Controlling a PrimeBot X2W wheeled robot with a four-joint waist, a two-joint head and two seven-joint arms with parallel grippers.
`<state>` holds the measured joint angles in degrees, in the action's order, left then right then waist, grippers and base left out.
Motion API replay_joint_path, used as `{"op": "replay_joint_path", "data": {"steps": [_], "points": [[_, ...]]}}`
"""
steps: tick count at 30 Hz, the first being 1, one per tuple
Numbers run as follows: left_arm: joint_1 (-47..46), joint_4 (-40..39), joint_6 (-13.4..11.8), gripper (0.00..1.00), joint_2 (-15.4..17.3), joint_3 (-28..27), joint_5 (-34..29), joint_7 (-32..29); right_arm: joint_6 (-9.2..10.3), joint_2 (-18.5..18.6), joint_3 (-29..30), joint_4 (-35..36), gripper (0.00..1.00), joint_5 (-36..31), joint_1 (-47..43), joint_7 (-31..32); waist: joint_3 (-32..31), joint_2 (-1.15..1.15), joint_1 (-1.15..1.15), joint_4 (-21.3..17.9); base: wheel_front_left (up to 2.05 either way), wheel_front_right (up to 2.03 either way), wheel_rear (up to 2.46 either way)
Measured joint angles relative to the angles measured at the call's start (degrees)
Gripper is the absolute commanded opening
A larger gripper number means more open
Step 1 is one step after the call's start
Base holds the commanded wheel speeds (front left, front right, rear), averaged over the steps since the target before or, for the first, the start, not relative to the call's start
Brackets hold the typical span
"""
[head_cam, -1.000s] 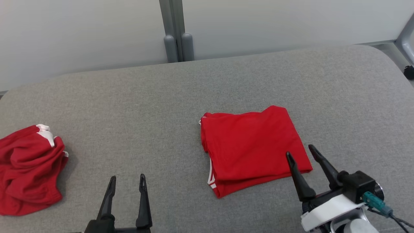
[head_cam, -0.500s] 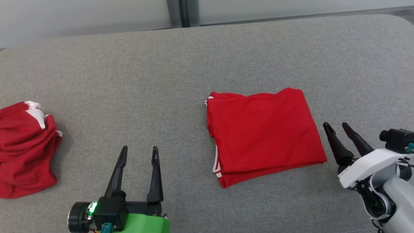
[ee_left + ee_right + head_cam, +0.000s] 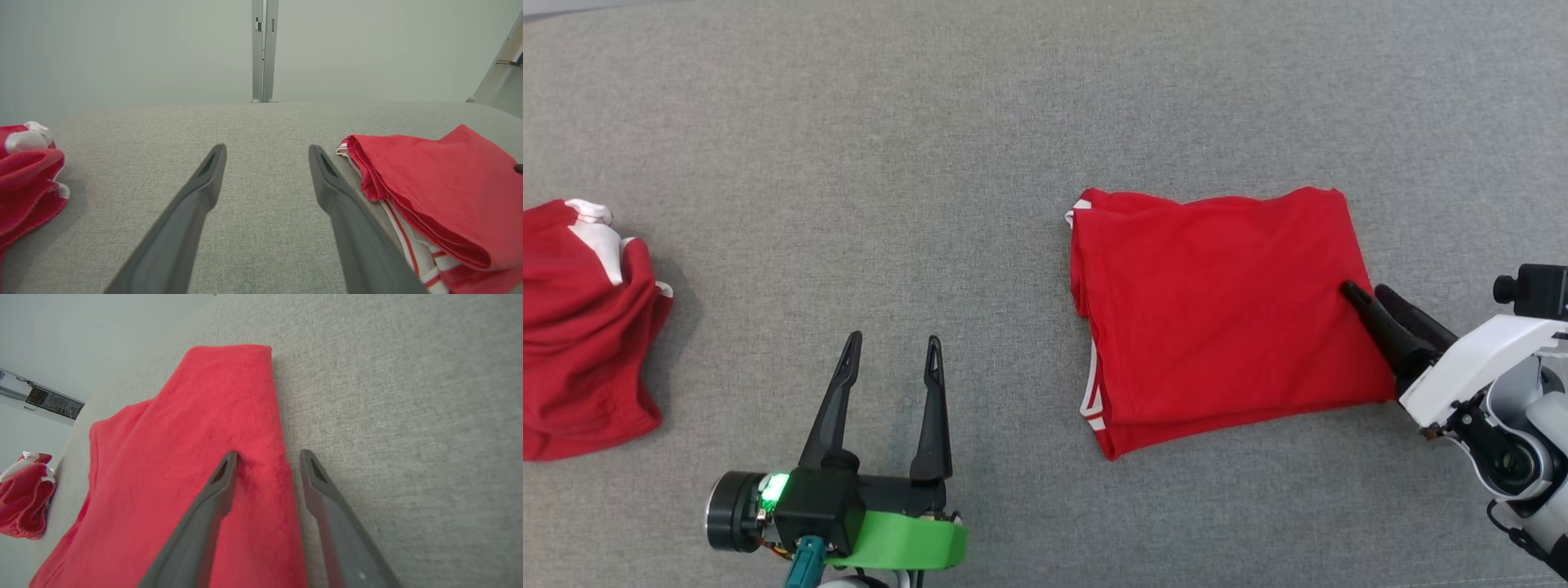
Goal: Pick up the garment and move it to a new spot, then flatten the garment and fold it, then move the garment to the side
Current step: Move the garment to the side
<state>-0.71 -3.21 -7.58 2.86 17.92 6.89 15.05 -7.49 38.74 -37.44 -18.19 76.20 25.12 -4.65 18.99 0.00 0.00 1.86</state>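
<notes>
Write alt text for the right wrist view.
The right gripper, its two dark fingers apart, straddles the edge of a folded red garment on a grey fabric surface, one fingertip pressing into the cloth. A crumpled red-and-white garment lies at the view's left edge.

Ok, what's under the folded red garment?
Its own lower layers, white-striped trim peeking out at the left edge, then the grey cushion. Anything between garment and cushion is covered.
</notes>
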Motion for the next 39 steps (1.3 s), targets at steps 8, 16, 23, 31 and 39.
{"op": "replay_joint_path", "data": {"steps": [8,16,23,31,39], "points": [[-2.26,-1.8,0.05,1.0,-0.02,0.65,-1.46,-0.01,0.0,3.98,-3.44,1.4,0.0,-0.07,6.64,-2.92,3.21,0.0,0.0,-0.52,0.0,0.0,0.0],[-7.29,-4.89,1.79,1.0,0.04,1.94,-5.92,0.0,0.0,9.83,-4.65,1.37,0.0,-2.01,20.02,-5.64,9.37,0.0,0.0,-2.28,0.0,0.0,0.0],[-11.46,-7.78,2.65,1.0,1.26,3.67,-8.18,0.0,-0.01,14.91,-2.65,-1.62,0.0,-0.92,28.53,-8.06,15.88,0.0,0.01,-4.28,0.0,0.0,0.0],[-14.07,-11.38,2.26,1.0,3.18,5.71,-10.05,0.0,-0.02,21.13,1.29,-7.25,0.0,0.69,33.06,-9.67,23.22,0.0,0.01,-7.03,0.0,0.0,0.0],[-14.07,-14.75,0.46,1.0,5.82,6.45,-10.68,0.11,-0.03,25.58,4.28,-12.85,0.0,0.13,33.94,-10.15,27.99,0.0,0.01,-9.58,0.0,0.0,0.0]]}}
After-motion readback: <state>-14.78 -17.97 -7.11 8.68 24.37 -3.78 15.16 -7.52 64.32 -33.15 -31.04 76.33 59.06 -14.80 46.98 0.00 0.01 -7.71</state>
